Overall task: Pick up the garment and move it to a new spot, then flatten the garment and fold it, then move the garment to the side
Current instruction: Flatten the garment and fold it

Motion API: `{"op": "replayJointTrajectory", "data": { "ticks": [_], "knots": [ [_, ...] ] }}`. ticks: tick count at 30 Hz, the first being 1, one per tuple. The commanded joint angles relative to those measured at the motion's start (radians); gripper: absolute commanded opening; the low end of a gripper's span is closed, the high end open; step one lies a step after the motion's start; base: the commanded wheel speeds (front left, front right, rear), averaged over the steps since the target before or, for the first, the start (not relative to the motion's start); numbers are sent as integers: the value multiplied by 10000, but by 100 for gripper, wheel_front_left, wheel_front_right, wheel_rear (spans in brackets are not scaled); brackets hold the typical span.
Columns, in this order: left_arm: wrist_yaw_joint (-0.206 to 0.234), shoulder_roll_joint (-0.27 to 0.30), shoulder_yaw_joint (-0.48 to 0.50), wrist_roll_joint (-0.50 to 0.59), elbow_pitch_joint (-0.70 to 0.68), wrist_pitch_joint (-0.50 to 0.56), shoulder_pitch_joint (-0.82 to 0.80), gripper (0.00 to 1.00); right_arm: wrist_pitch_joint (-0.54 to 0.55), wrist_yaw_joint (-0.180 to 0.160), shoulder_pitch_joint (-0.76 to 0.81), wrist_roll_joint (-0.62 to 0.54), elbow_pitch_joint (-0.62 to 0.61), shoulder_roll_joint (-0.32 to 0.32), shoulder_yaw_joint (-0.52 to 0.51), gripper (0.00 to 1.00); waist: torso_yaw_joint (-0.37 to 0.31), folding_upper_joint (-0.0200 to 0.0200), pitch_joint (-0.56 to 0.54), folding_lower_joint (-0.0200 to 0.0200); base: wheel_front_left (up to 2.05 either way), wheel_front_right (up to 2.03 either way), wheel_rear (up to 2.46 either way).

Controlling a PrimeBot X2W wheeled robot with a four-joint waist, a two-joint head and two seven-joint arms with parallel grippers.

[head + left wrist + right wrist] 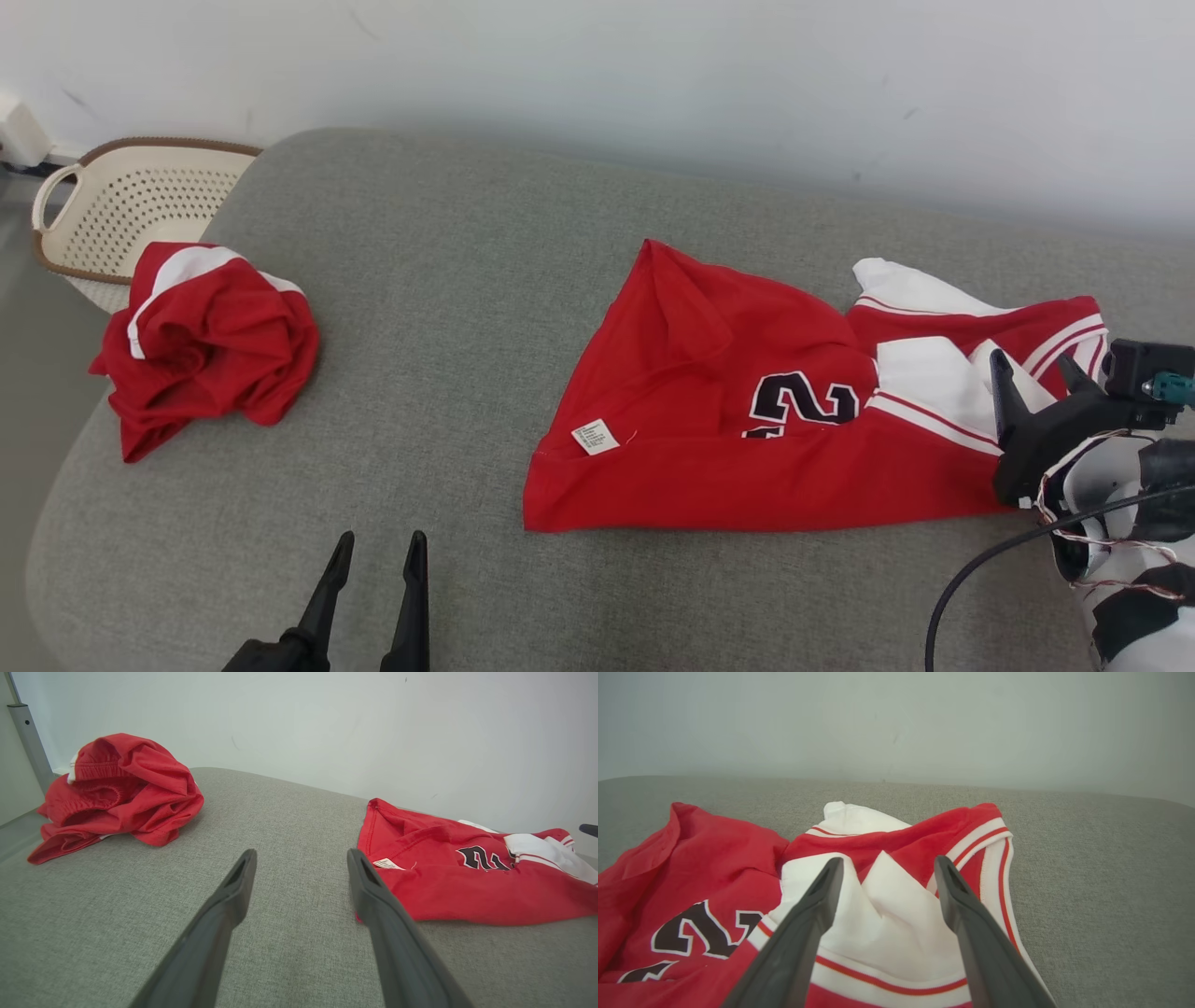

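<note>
Here we are at the grey cushion (pixel 448 280), and the red jersey (pixel 709 467) lies right of centre, half spread, its number (pixel 803 401) showing and the white-trimmed end bunched and folded over on itself at the far right. The right end effector (pixel 1032 359) hangs just above that bunched white panel (pixel 878 914), jaws wide apart, gripping nothing. Down at the near edge the left end effector (pixel 381 539) is released too, fingers spread over bare cushion, with the jersey's near hem corner (pixel 546 509) just off to its right. By the look of it this is the flattening stage: the cloth is laid out but nowhere near smooth. To do it well, I'd say the right should pinch one layer of the striped trim rather than the whole white wad, otherwise the fold travels along with it. The left wants that hem corner near the sewn label (pixel 595 437), taken low and close to the cushion. Then pull the two apart, gently, along the jersey's length, so the raised ridge at its back flattens out. Lift little; dragging could rumple the underside. Well apart on the left sits a second crumpled red bundle (pixel 210 345) by a cream basket (pixel 112 215), so keep the sweep away from it.
</note>
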Motion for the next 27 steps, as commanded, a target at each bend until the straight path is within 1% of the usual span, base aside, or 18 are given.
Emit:
{"op": "replayJointTrajectory", "data": {
  "ticks": [1, 9, 12, 13, 14, 15, 16, 19, 20, 23, 27],
  "knots": [
    [-30, 0, -11, -111, 27, -40, -79, 100, 104, -6, -319, 43, 428, -167, 124, 100, 261, -1, 228, 0, 0, 0, 0],
    [-9, -2, -230, -161, 37, -40, -359, 100, 65, -6, -1662, 25, 2411, -592, 368, 100, 726, -1, 710, 0, 0, 0, 0],
    [-8, -2, -275, -183, 47, -40, -433, 100, 191, -6, -1969, 31, 3117, -625, 564, 100, 849, -1, 832, 0, 0, 0, 0],
    [2, 0, -287, -187, 58, -40, -416, 100, 167, -6, -2083, 80, 3293, -611, 618, 63, 872, -1, 858, 0, 0, 0, 0],
    [20, 0, -287, -195, 70, -40, -418, 100, 128, -6, -2173, 58, 3446, -650, 681, 2, 880, -1, 873, 0, 0, 0, 0],
    [20, 0, -287, -195, 70, -40, -418, 100, 128, -6, -2173, 58, 3446, -650, 681, 2, 880, -1, 873, 0, 0, 0, 0],
    [75, -2, -284, -201, 49, -40, -411, 100, -101, -6, -2289, 140, 3679, -674, 738, 0, 867, -1, 884, 0, 0, 0, 0],
    [100, -2, -270, -202, 80, -40, -382, 100, -502, -6, -2356, 81, 3794, -768, 820, 0, 804, -1, 827, 0, 0, 0, 0],
    [119, -2, -265, -198, 108, -40, -362, 100, -676, -6, -2370, 177, 3854, -706, 856, 0, 766, -1, 780, 0, 0, 0, 0],
    [153, -2, -259, -235, 142, -40, -288, 100, -1182, -6, -2315, 602, 3811, -492, 961, 0, 577, -1, 585, 0, 0, 0, 0],
    [119, -2, -240, -255, 188, -40, -114, 100, -1770, -6, -1855, 1545, 3254, -245, 1339, 0, 242, -1, 293, 0, 0, 0, 0]
  ]
}}
